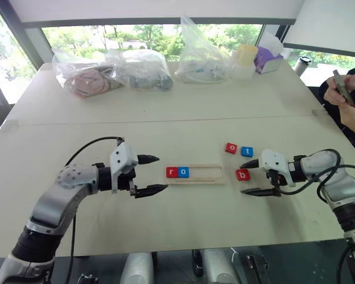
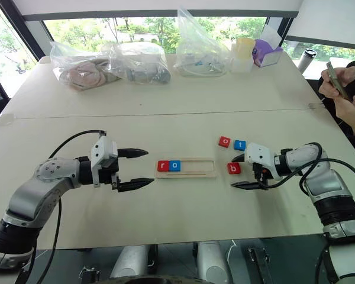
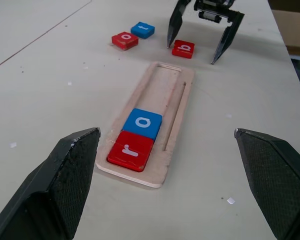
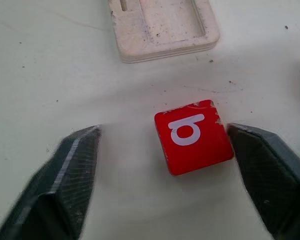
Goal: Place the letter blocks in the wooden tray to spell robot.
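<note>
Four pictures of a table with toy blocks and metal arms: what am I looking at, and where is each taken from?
A two-armed robot is spelling "robot". Two pictures come from its head, two from cameras on its wrists. The wooden tray on the table already holds the red r block and a blue o block. The right gripper is open around the red b block, one finger beside it, nothing lifted. The left gripper hangs open, empty. A red o block and blue t block wait nearby.
</note>
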### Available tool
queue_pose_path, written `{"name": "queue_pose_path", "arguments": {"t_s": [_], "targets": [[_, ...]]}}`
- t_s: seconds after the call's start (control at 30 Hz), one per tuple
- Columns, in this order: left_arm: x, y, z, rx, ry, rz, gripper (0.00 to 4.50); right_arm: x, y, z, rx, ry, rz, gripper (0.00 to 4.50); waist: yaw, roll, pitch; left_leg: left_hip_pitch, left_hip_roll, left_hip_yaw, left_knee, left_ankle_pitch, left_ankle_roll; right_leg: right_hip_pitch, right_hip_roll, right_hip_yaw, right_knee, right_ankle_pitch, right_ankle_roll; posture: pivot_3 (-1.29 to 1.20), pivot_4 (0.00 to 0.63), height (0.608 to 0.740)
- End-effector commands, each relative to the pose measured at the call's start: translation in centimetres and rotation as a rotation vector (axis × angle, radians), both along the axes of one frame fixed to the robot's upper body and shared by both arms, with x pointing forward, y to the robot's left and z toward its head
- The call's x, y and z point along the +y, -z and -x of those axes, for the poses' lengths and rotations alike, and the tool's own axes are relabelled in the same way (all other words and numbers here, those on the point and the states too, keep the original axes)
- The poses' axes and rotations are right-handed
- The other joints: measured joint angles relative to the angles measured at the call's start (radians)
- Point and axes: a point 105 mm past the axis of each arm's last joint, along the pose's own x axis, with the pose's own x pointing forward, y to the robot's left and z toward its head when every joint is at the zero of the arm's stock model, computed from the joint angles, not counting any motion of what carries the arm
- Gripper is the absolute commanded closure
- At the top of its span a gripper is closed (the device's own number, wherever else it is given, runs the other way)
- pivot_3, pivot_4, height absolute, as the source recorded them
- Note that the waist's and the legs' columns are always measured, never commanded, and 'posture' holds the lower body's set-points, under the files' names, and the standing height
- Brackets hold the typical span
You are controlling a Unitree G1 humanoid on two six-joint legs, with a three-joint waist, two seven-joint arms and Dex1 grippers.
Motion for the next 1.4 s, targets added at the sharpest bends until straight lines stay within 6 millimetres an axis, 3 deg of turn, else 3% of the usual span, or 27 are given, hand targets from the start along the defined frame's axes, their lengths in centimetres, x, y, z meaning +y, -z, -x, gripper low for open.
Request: {"name": "queue_pose_path", "arguments": {"t_s": [0.03, 0.1, 0.23, 0.37, 0.6, 0.97, 1.4], "targets": [[-0.1, -1.0, 0.0, -0.052, 0.007, 0.005, 0.0, -0.4, -0.4, -0.8, -0.03, 0.022, 0.011, 2.32, 0.0, 0.0, 0.0, 0.0, 0.0, 0.0, 0.0, 0.0, 0.0, 0.0, 0.0, 0.0, 0.0, 0.0, 0.0, 0.0, 0.15, 0.74], [-0.1, -0.9, 0.0, -0.053, 0.0, 0.007, 0.0, 0.1, -1.2, -1.1, -0.061, 0.005, 0.005, 3.35, 0.0, 0.0, 0.0, 0.0, 0.0, 0.0, 0.001, 0.0, 0.0, 0.0, 0.0, 0.0, 0.0, 0.0, 0.0, 0.0, 0.15, 0.74], [-0.1, -0.6, 0.8, -0.041, 0.026, -0.007, 0.0, 2.8, -4.3, -1.6, -0.123, -0.076, -0.026, 3.37, -0.004, 0.002, 0.001, 0.0, 0.0, 0.0, 0.001, 0.0, 0.0, -0.001, 0.0, 0.001, 0.001, 0.001, -0.001, 0.0, 0.15, 0.74], [0.0, -0.1, 1.9, -0.023, 0.059, -0.034, 0.0, 6.4, -5.8, -0.7, -0.103, -0.185, -0.072, 3.37, 0.0, 0.002, 0.001, 0.0, 0.0, 0.0, -0.001, 0.0, 0.0, -0.002, 0.001, 0.001, 0.004, 0.001, -0.001, 0.0, 0.15, 0.74], [0.2, -0.1, 1.7, -0.034, 0.043, -0.036, 0.0, 10.9, -4.6, -0.4, -0.066, -0.256, -0.08, 3.37, 0.003, 0.002, 0.001, -0.001, 0.0, 0.0, 0.001, 0.0, 0.0, -0.002, 0.0, 0.001, 0.004, 0.0, -0.001, 0.0, 0.15, 0.74], [0.3, -0.1, 1.8, -0.044, 0.018, -0.036, 0.0, 13.4, -3.3, -1.5, -0.08, -0.207, -0.119, 3.37, 0.001, 0.002, 0.001, 0.0, 0.0, 0.0, 0.0, 0.0, 0.0, -0.002, 0.0, 0.001, 0.005, 0.001, -0.001, 0.0, 0.15, 0.74], [0.0, -0.2, 1.5, -0.057, 0.005, -0.03, 0.0, 12.8, -2.5, -2.0, -0.072, -0.189, -0.086, 3.37, 0.001, 0.002, 0.001, 0.0, -0.001, 0.0, 0.001, 0.0, 0.0, -0.002, 0.0, 0.001, 0.006, 0.001, -0.001, 0.0, 0.15, 0.74]]}}
